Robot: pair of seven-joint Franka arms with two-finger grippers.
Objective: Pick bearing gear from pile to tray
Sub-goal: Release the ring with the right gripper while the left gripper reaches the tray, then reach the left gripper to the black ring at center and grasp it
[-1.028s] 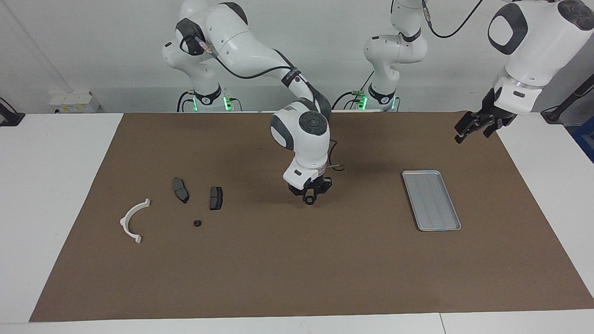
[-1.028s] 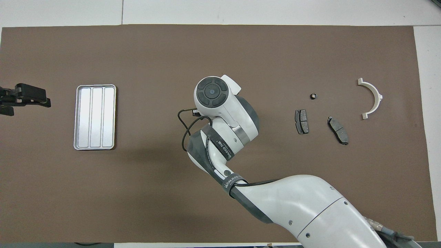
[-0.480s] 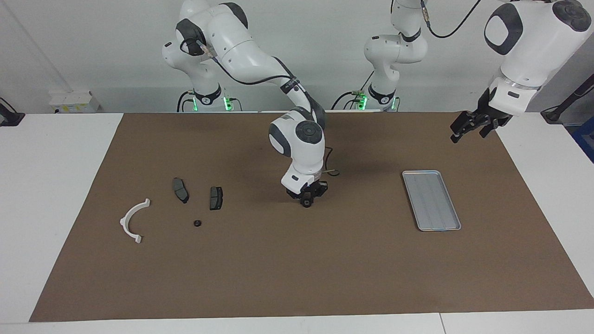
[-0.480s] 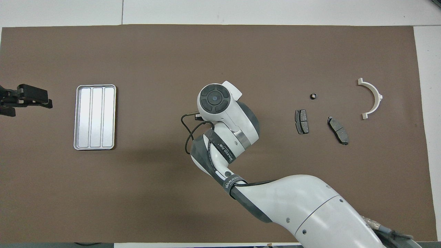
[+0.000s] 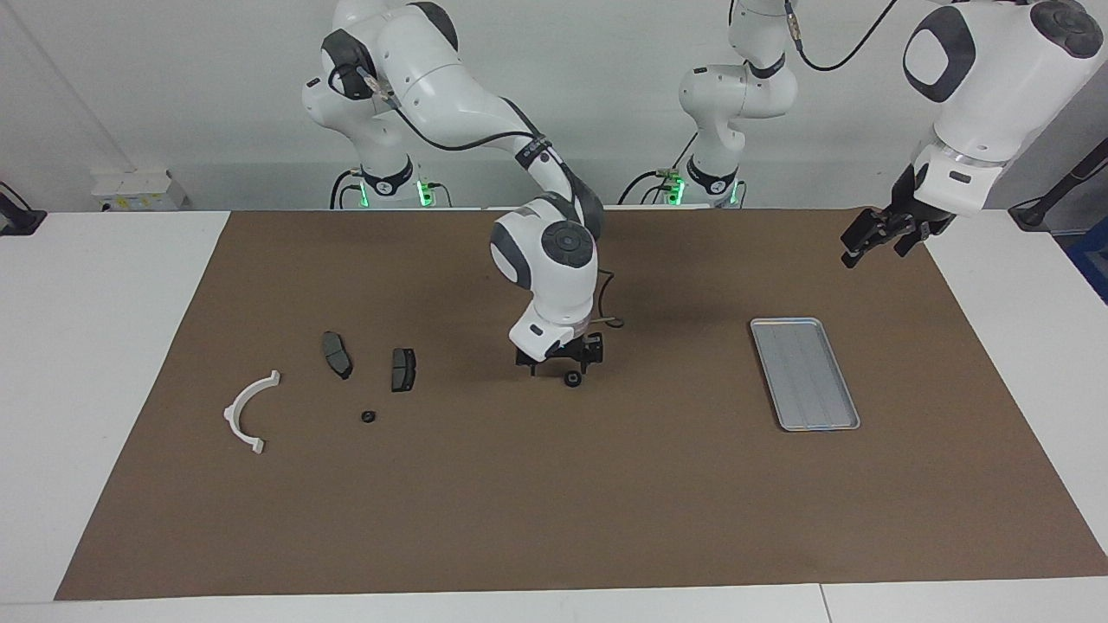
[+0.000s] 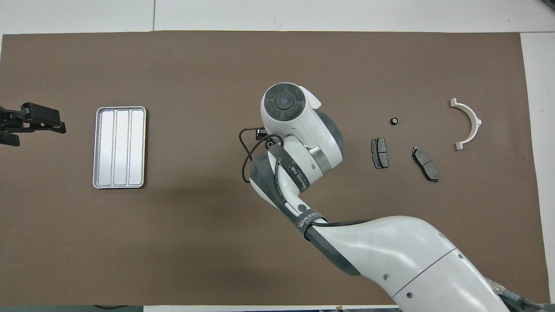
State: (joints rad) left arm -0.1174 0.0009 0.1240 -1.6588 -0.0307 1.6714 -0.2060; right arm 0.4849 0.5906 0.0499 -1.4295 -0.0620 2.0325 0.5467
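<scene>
My right gripper (image 5: pixel 560 360) hangs low over the middle of the mat with its fingers spread. A small black ring, the bearing gear (image 5: pixel 572 379), lies on the mat just under them, free of both fingers. In the overhead view the right wrist (image 6: pixel 284 102) hides most of this. The pile lies toward the right arm's end: a white arc (image 5: pixel 247 414), two dark brake pads (image 5: pixel 337 354) (image 5: pixel 402 369) and a tiny black round piece (image 5: pixel 368 416). The silver tray (image 5: pixel 805 374) lies toward the left arm's end with nothing in it. My left gripper (image 5: pixel 868 243) waits raised over the mat's edge near the tray.
A brown mat (image 5: pixel 554 519) covers most of the white table. A thin black cable (image 5: pixel 613 322) loops from the right wrist. In the overhead view the tray (image 6: pixel 119 147) and the arc (image 6: pixel 468 123) lie at the two ends of the mat.
My right gripper has opened and let the black ring go onto the mat. Its wrist has shifted toward the pile. The left arm has hardly moved.
</scene>
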